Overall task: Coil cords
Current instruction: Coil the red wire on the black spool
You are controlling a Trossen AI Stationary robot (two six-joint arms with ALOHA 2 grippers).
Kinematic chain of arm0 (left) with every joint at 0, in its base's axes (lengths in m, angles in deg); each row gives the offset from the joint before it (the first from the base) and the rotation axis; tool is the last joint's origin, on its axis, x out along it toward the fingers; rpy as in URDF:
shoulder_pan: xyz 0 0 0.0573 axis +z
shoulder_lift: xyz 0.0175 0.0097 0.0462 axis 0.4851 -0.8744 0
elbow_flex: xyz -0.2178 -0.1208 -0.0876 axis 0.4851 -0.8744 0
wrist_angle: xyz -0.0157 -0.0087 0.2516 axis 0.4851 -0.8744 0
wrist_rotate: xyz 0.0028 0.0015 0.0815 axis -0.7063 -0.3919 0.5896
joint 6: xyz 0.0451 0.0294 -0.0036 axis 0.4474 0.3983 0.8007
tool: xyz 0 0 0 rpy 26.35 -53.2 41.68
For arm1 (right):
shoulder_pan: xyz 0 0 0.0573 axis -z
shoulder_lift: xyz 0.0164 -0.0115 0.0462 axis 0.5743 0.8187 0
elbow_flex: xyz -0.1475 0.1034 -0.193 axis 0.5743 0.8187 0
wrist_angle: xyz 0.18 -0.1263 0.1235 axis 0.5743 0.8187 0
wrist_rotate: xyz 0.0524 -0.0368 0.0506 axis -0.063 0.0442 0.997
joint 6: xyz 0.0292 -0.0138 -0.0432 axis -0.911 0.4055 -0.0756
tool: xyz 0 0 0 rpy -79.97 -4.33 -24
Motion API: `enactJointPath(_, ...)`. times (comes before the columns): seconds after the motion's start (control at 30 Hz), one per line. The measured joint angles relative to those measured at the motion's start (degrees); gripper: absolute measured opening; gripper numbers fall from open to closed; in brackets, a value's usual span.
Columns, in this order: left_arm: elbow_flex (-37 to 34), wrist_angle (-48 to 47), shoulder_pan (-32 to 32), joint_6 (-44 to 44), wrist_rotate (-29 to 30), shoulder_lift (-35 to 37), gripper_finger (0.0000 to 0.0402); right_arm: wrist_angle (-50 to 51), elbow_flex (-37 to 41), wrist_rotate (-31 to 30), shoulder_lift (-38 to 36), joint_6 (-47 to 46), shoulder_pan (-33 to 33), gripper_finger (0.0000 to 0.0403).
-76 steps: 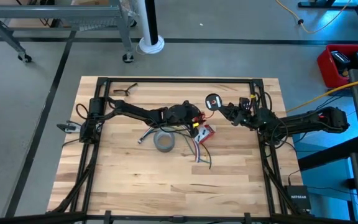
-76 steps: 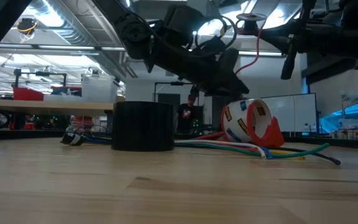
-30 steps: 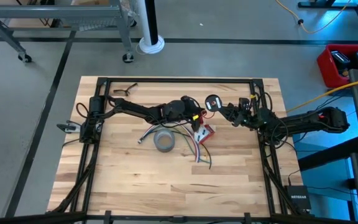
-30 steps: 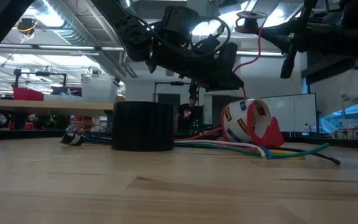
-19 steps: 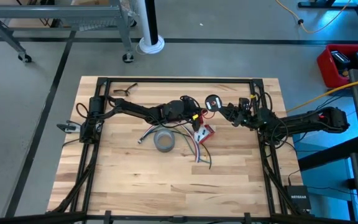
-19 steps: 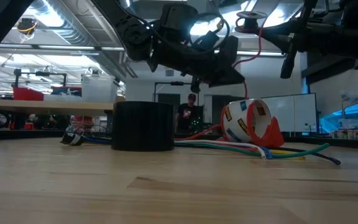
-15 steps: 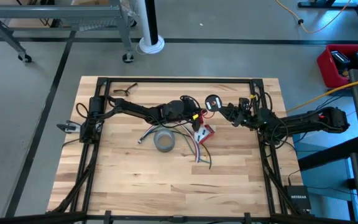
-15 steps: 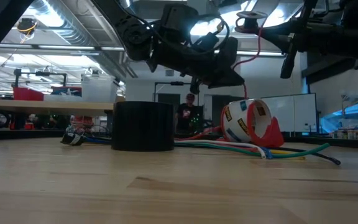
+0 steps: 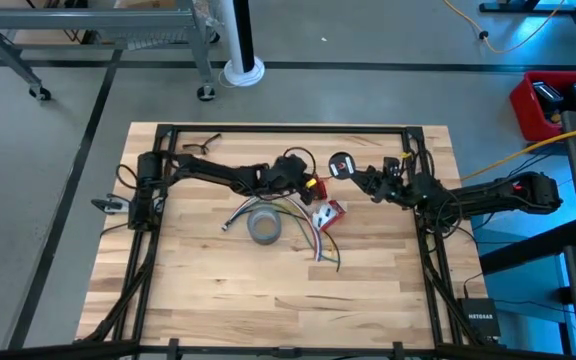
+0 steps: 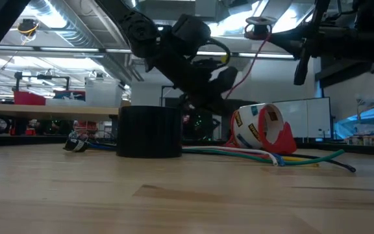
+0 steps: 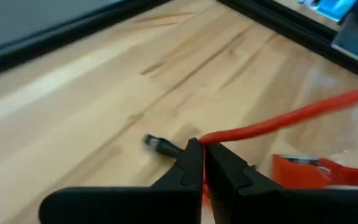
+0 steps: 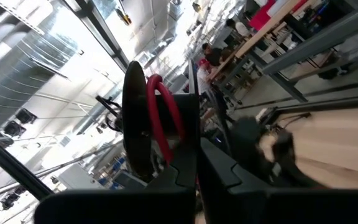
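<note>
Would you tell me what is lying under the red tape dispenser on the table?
Coloured cables run out from beneath the tape dispenser onto the table. How far they continue underneath it is hidden.

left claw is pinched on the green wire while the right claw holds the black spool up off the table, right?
Not quite. The left claw is pinched shut on the red wire, not a green one; the left wrist view shows it. The rest stands: the right claw holds the black spool up off the table.
</note>
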Motion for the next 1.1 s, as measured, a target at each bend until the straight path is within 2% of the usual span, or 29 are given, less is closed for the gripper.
enactJointPath(0.2,0.0,-8.8,2.1,1.7,-0.2,4.9,0.0,5.3,0.0,0.0,0.0,-0.6,0.0,0.0003)
enactJointPath(0.37,0.0,-14.5,3.5,1.7,-4.0,7.3,0.0001,13.3,0.0,0.0,0.0,-1.9,0.0,0.0002)
enactJointPath(0.53,0.4,-16.2,4.8,1.5,-8.2,7.5,0.0001,21.0,0.0,0.0,0.0,-2.0,0.0,0.0002)
enactJointPath(0.7,0.6,-16.4,6.9,-1.1,-9.5,7.5,0.0001,28.2,0.0,0.3,0.0,-2.0,0.0,0.0002)
enactJointPath(0.87,0.6,-15.3,8.6,-4.2,-14.8,7.5,0.0001,29.9,0.0,1.1,0.0,-2.0,0.0,0.0001)
enactJointPath(1.1,0.6,-14.9,8.2,7.8,-15.8,7.5,0.0002,26.1,0.0,1.4,0.0,-2.0,0.0,0.0001)
